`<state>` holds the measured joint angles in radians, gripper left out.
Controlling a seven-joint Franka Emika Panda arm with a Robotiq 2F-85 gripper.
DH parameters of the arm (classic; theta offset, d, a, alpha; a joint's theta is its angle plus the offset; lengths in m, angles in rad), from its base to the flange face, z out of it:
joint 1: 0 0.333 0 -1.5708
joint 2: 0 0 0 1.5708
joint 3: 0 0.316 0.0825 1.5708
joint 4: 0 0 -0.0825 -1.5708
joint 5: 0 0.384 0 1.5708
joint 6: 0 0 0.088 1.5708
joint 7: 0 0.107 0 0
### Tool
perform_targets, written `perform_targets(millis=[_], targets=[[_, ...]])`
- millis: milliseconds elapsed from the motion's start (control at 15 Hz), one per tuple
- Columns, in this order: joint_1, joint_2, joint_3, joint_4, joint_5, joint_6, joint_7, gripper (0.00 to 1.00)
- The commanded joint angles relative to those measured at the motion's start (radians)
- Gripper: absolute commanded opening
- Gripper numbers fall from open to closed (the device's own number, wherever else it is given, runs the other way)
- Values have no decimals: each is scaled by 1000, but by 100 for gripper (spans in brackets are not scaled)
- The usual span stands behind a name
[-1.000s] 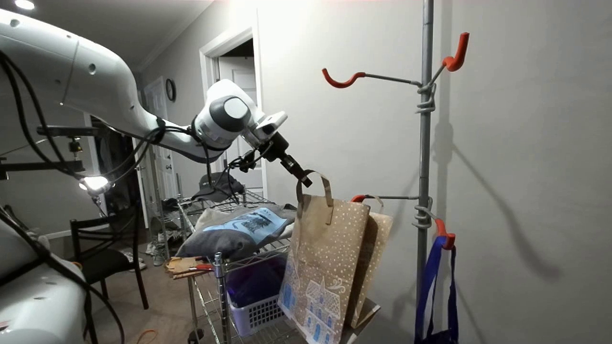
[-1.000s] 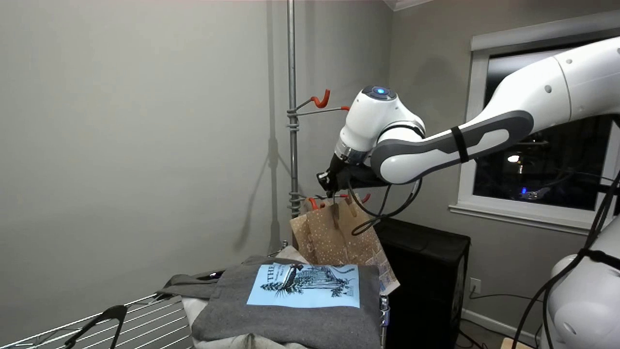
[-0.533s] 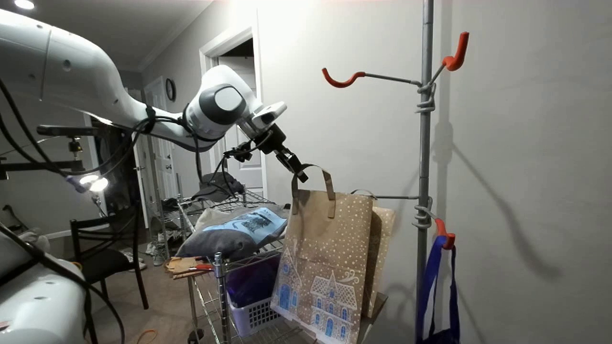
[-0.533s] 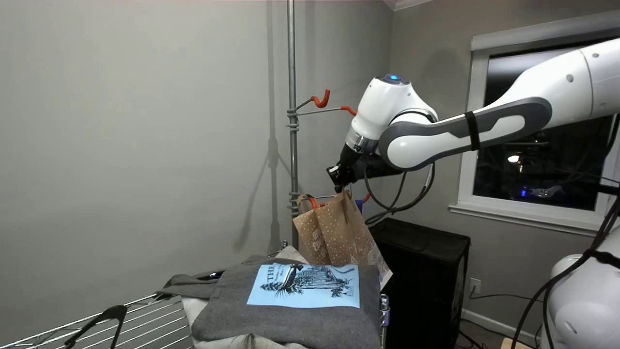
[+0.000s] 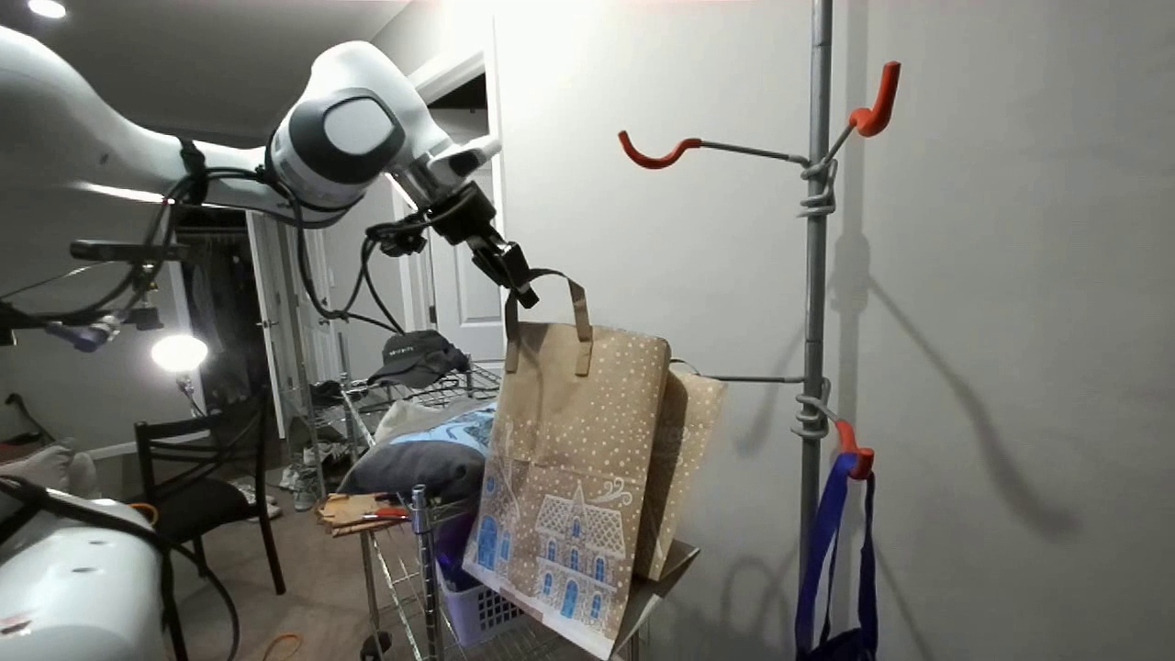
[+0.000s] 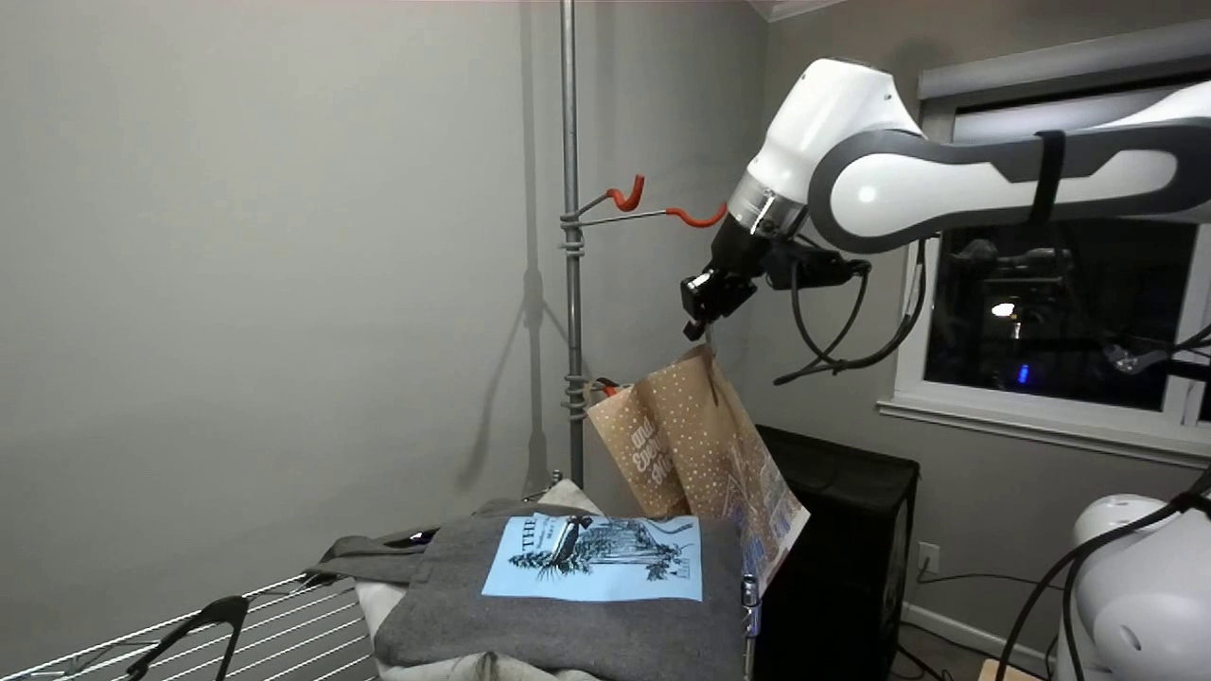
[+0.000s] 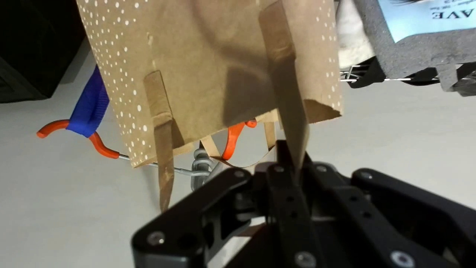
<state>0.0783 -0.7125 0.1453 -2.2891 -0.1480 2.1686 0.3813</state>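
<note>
Typically, a paper bag (image 5: 578, 413) such as this should handle as light, thin-walled and easily creased; slipping seems unlikely, tearing at the handle joints likelier. It hangs tilted from the gripper (image 5: 527, 296), beside the wire rack (image 5: 421, 514) and near the pole (image 5: 815, 303). Take hold of the near handle (image 7: 285, 85) at its loop, not of the walls. The gripper is clamped on that handle, off-centre, toward one end of the loop. An exterior view shows the printed houses (image 5: 578, 546) on the bag's front, which the wrist view omits. White lettering (image 6: 651, 454) can be read in part in an exterior view only. The wrist view alone shows clearly the far handle (image 7: 270, 134) close to an orange hook (image 7: 232, 139); whether the two are engaged cannot be told.
</note>
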Motion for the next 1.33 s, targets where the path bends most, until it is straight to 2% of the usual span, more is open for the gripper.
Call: perform_targets(millis=[0, 400, 800, 933, 1267], targets=[[15, -84, -19, 1, 49, -67, -131, 4], [53, -160, -35, 0, 64, -9, -270, 4], [132, -191, -52, 19, 132, 16, -375, 4], [135, -197, -51, 65, 128, 1, -398, 4], [80, -170, -32, 254, 75, -122, -423, 4]])
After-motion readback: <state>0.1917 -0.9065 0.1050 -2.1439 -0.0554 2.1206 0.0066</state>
